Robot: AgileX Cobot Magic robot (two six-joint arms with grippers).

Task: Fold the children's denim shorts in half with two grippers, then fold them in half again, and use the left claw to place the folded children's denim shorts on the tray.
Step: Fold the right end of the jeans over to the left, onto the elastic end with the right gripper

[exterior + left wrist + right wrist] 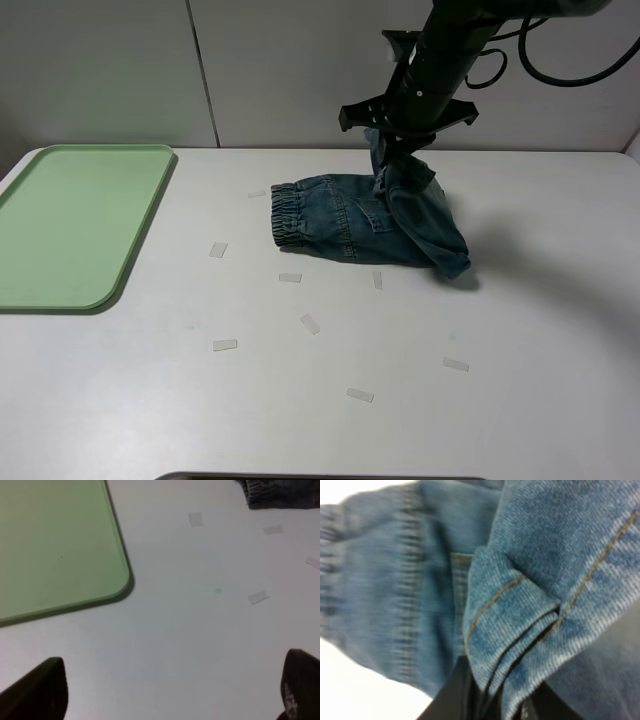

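— Tape scraps point(225, 345) dot the white tabletop point(520, 330) up front; behind, the right black two-finger claw point(392, 165) holds up a leg of the small blue denim shorts point(340, 225), apparently to fold it over.
— Left wrist?
— Left claw point(172, 687) gapes empty near the pale green plastic tray point(60, 545); bare room between.
— Right wrist?
— Bunched denim clamped tight.

- Small blue washed-denim shorts point(350, 225): coarse twill-woven cloth, rough and matt, with tan thread stitching.
- Pale green rectangular plastic tray point(70, 220): smooth, with a faint sheen.
- White flat tabletop point(300, 420): smooth, matt.
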